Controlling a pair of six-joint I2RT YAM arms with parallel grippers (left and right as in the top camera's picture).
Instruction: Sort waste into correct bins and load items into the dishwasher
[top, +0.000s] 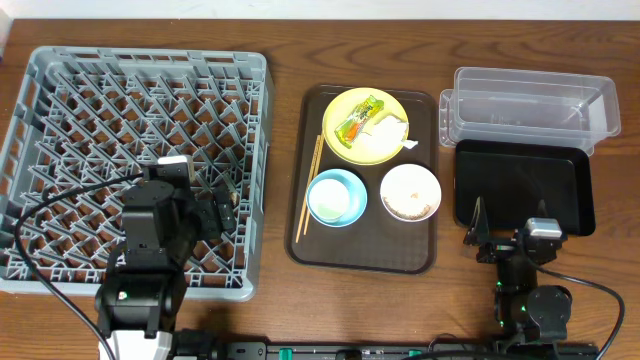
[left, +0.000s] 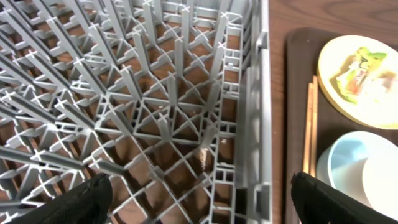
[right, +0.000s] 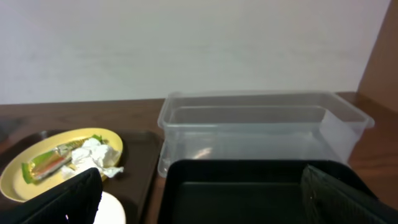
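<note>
- Looking down from overhead, the dark brown rectangular serving tray (top: 365, 250) carries a round yellow plate (top: 340, 105) at its far end. On the plate lie a green-and-orange snack wrapper (top: 358, 122) and a crumpled white paper napkin (top: 390, 128).
- At the tray's near end sit a light blue bowl (top: 350, 180) and a white bowl (top: 386, 185) holding whitish rice-like scraps (top: 410, 200). Thin wooden chopsticks (top: 311, 190) lie along its left edge.
- Left of that tray, the left gripper (top: 222, 208) hangs over the big grey plastic pegged dish rack (top: 150, 56), apart from the dishes.
- Right of the tray, the right gripper (top: 495, 235) sits at the near edge of the shallow black rectangular tray (top: 520, 180), with the clear plastic rectangular tub (top: 530, 100) beyond.
- Left wrist view: its fingers (left: 74, 202) are spread wide above the rack's pegs, with chopsticks, plate and blue bowl off to their right.
- Right wrist view: its fingers (right: 336, 199) are spread wide over the black tray, with the plate, wrapper and napkin to their left.
</note>
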